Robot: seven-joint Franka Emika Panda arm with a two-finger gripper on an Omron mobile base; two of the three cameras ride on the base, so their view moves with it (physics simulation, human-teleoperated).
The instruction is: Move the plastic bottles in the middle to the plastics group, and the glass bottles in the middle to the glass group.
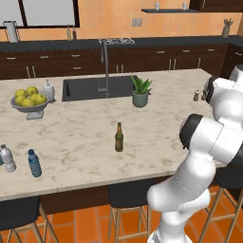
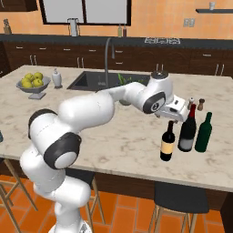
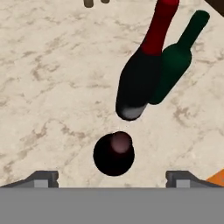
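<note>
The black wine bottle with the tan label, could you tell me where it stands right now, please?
In the right base view the black wine bottle stands upright on the island counter, just left of the red-topped wine bottle and the green bottle, below the open gripper.

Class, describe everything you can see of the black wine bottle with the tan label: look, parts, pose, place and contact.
The black wine bottle looks like dark glossy glass, with a tan-yellow label on its lower body and a dark capped neck. It stands upright on the marble counter, near the front edge, just left of the red-topped wine bottle and the green bottle. The tool hangs open directly above its top, fingertips apart on either side, not touching it.
</note>
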